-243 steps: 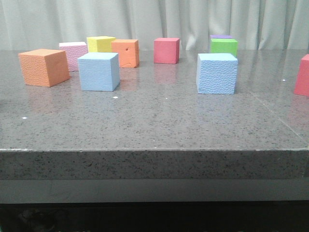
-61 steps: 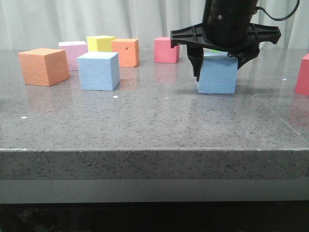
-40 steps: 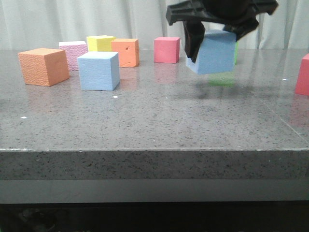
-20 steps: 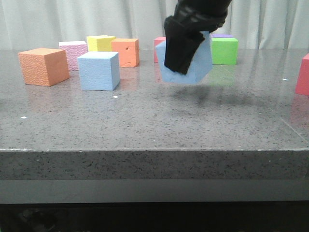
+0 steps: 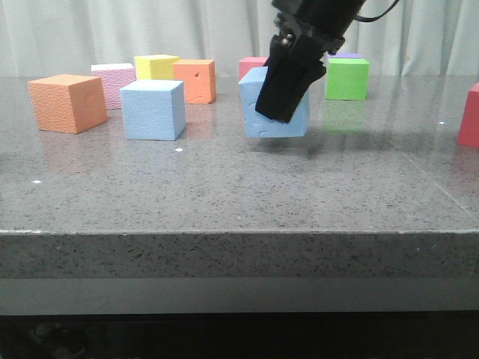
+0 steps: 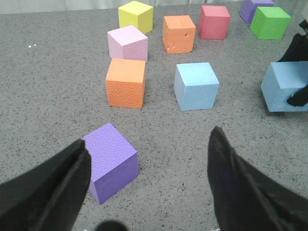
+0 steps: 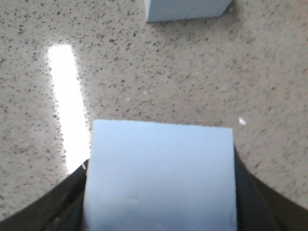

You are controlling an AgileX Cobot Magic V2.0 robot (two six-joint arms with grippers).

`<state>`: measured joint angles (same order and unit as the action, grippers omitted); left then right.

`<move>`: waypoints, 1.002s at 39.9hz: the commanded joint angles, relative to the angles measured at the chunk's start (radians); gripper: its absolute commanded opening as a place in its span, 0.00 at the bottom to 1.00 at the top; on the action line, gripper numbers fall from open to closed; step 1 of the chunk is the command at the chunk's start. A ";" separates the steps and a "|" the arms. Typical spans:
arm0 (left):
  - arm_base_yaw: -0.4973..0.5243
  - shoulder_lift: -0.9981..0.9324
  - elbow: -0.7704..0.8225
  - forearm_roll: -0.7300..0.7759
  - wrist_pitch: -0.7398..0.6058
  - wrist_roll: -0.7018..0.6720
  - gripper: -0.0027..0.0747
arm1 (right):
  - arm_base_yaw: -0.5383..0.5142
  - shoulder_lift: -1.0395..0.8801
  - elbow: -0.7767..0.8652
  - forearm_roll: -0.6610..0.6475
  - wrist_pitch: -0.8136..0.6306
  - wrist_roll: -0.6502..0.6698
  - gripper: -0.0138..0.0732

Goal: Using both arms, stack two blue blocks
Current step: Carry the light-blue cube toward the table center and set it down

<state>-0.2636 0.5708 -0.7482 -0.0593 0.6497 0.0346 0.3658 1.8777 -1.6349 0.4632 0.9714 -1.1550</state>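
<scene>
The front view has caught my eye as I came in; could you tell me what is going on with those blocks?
The right gripper is shut on one blue block, carrying it tilted, low over the grey table. The second blue block stands on the table to its left, with nothing stacked on it yet. The left gripper hangs open above a purple cube and holds nothing. Orange, pink, yellow, red and green cubes stand untouched further back.

I'm seeing the speckled grey desk (image 5: 224, 187) carrying a blue block (image 5: 153, 110), two orange cubes (image 5: 68, 103), pink (image 5: 114, 84), yellow (image 5: 156, 67), red (image 5: 253, 67), green (image 5: 347, 78) and a purple cube (image 6: 109, 162).
</scene>
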 commanded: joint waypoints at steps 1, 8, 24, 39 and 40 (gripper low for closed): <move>-0.007 0.009 -0.028 -0.002 -0.082 -0.003 0.67 | -0.008 -0.033 -0.032 0.092 -0.034 -0.106 0.56; -0.007 0.009 -0.028 -0.002 -0.082 -0.003 0.67 | -0.008 -0.033 -0.032 0.097 -0.033 -0.186 0.56; -0.007 0.009 -0.028 -0.002 -0.082 -0.003 0.67 | -0.010 -0.035 -0.020 0.173 0.121 -0.194 0.57; -0.007 0.009 -0.028 -0.002 -0.082 -0.003 0.67 | 0.006 -0.025 0.008 0.212 0.042 -0.202 0.61; -0.007 0.009 -0.028 -0.002 -0.082 -0.003 0.67 | 0.008 -0.024 0.008 0.212 0.034 -0.202 0.64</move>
<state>-0.2636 0.5708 -0.7482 -0.0593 0.6497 0.0346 0.3692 1.8979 -1.6036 0.6213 1.0386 -1.3377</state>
